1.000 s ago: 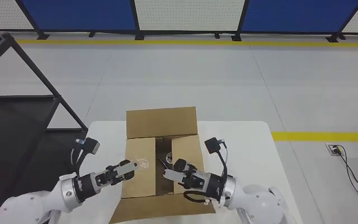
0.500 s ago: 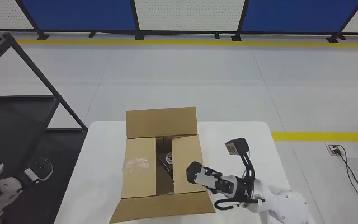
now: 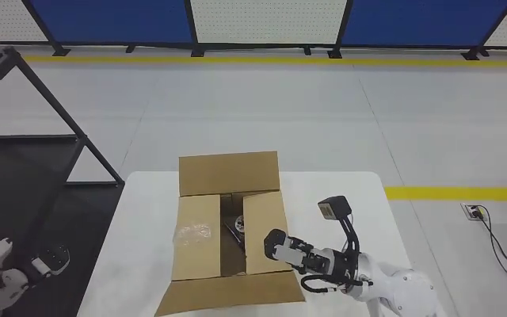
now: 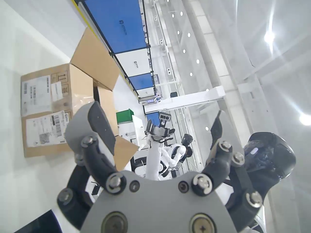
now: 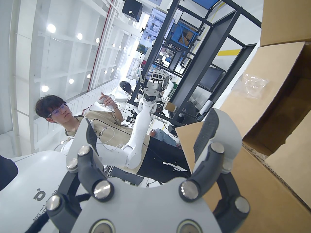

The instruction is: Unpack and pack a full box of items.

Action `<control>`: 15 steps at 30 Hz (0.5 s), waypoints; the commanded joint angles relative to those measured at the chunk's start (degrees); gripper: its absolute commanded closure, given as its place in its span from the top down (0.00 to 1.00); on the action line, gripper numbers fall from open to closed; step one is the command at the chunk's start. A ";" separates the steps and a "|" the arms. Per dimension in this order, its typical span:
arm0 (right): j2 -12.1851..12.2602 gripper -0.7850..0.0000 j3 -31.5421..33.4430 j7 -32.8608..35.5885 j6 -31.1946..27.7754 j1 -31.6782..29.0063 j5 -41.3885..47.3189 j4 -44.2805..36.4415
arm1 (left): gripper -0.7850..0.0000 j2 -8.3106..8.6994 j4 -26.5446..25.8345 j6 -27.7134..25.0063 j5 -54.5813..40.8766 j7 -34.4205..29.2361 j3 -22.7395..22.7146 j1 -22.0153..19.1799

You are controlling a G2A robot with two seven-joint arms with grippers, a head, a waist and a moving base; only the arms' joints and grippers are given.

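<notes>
A cardboard box (image 3: pixel 198 246) stands in the middle of the white table (image 3: pixel 348 198). Its back flap is up and its two side flaps lie nearly flat, with a gap between them. A dark item (image 3: pixel 235 226) shows in that gap. A crumpled strip of clear tape lies on the left flap. My right gripper (image 3: pixel 274 242) is open and empty at the right flap's front outer corner, with the box (image 5: pixel 267 93) close beside it. My left gripper (image 4: pixel 158 112) is open and empty, far from the box (image 4: pixel 48 107). The left arm (image 3: pixel 36 265) hangs off the table's left side.
A black metal rack (image 3: pixel 47 158) stands on the floor left of the table. Bare tabletop lies on both sides of the box, wider on the right. Blue and white partition panels (image 3: pixel 261 20) line the far floor.
The left arm has drawn back from the box's left flap to beyond the table's left edge. The right gripper has moved from over the box's gap to the right flap's outer corner.
</notes>
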 commanded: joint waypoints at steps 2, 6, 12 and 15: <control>0.00 1.00 0.00 0.00 0.00 0.00 0.00 0.00 | 1.00 -0.21 -0.30 0.60 3.28 6.22 3.14 0.01; 0.00 1.00 0.00 0.00 0.00 0.00 0.00 0.00 | 1.00 -0.43 0.10 -2.00 15.24 14.43 8.88 0.30; 0.00 1.00 0.00 0.00 0.00 0.00 0.00 0.00 | 1.00 -0.27 1.34 -10.15 40.46 22.97 14.86 0.52; 0.00 1.00 0.00 0.00 0.00 0.00 0.00 0.00 | 1.00 -0.25 0.77 -13.19 54.68 28.50 17.46 0.81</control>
